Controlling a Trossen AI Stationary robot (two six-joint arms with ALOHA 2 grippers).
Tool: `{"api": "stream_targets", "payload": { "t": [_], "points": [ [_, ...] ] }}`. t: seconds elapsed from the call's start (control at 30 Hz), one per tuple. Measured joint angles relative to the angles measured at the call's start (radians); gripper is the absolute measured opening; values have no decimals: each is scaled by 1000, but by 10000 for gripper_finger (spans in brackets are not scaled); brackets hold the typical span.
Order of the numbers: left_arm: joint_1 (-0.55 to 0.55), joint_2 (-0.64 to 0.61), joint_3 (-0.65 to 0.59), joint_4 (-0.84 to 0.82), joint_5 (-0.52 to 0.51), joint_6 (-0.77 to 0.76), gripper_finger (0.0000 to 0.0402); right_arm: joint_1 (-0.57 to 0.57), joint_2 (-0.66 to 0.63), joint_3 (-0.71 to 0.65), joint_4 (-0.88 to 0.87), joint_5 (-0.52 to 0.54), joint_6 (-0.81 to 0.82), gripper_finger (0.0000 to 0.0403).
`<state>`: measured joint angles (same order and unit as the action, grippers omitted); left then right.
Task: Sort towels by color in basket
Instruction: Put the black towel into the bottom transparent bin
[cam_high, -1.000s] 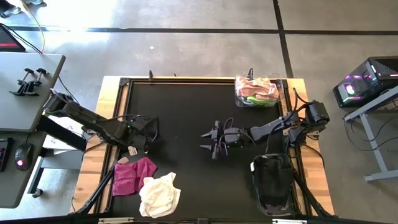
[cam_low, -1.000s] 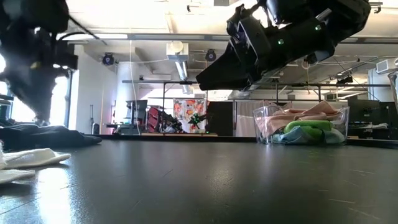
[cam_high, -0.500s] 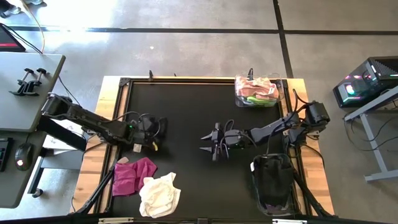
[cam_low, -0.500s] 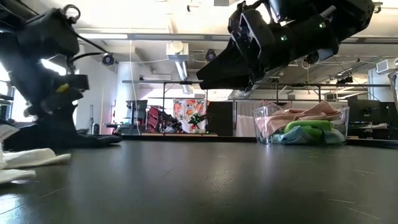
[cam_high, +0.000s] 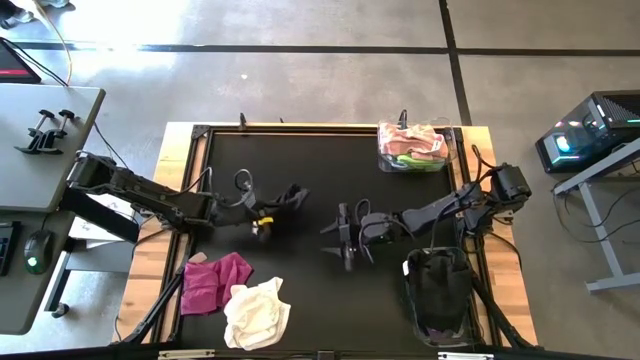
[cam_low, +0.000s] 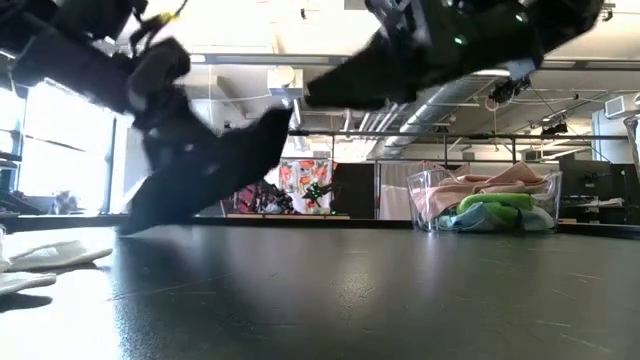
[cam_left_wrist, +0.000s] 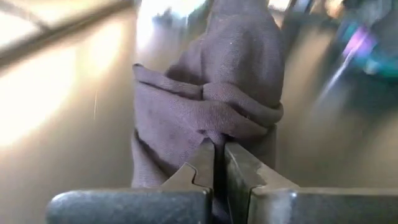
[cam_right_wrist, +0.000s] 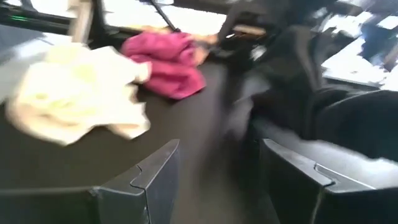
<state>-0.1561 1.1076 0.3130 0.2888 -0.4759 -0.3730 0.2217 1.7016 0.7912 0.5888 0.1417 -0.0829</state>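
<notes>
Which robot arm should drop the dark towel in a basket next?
Probably the left: its gripper is shut on the dark towel, lifted off the table. The right gripper is open and empty.

Left arm: I have it stretched from the table's left edge toward mid-table, left gripper (cam_left_wrist: 219, 163) pinched tight on a dark towel (cam_left_wrist: 211, 106) lifted off the surface. Right arm: reaches in from the right edge, right gripper (cam_high: 345, 236) near mid-table, fingers spread.
</notes>
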Motion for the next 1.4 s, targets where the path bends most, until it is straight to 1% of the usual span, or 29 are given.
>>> {"api": "stream_targets", "payload": {
  "t": [0.13, 0.23, 0.37, 0.47, 0.57, 0.6, 0.73, 0.87, 0.97, 1.0, 1.1, 1.2, 1.3, 1.4],
  "points": [
    [24, 3, 0, 154, -4, 110, 4, -12, 0, 69, -2, 73, -135, 212],
    [55, 16, 1, 180, 0, 204, 3, -29, 0, 138, -24, 83, -234, 218],
    [102, 44, 1, 189, 3, 227, 1, -66, 7, 224, -152, 84, -299, 238],
    [132, 75, 1, 212, 36, 228, 1, -106, 39, 273, -234, 86, -309, 256],
    [152, 120, 1, 295, 100, 233, 1, -135, 91, 299, -259, 95, -298, 265],
    [156, 140, 2, 328, 126, 238, 1, -141, 107, 304, -259, 110, -286, 265],
    [158, 219, 1, 452, 197, 245, 1, -146, 168, 316, -257, 236, -211, 263],
    [159, 283, 10, 532, 239, 236, 1, -145, 203, 316, -259, 275, -182, 257],
    [159, 312, 32, 543, 257, 236, 1, -140, 216, 316, -272, 320, -184, 251],
    [159, 320, 39, 543, 260, 236, 1, -139, 216, 316, -280, 334, -184, 249],
    [159, 334, 60, 544, 280, 241, 1, -140, 216, 316, -283, 330, -169, 235],
    [156, 341, 77, 540, 308, 254, 1, -140, 216, 316, -285, 275, -133, 206],
    [156, 343, 84, 538, 321, 262, 3, -141, 215, 316, -293, 245, -75, 161],
    [156, 343, 85, 531, 323, 278, 20, -140, 215, 316, -311, 243, -48, 102]
  ]
}}
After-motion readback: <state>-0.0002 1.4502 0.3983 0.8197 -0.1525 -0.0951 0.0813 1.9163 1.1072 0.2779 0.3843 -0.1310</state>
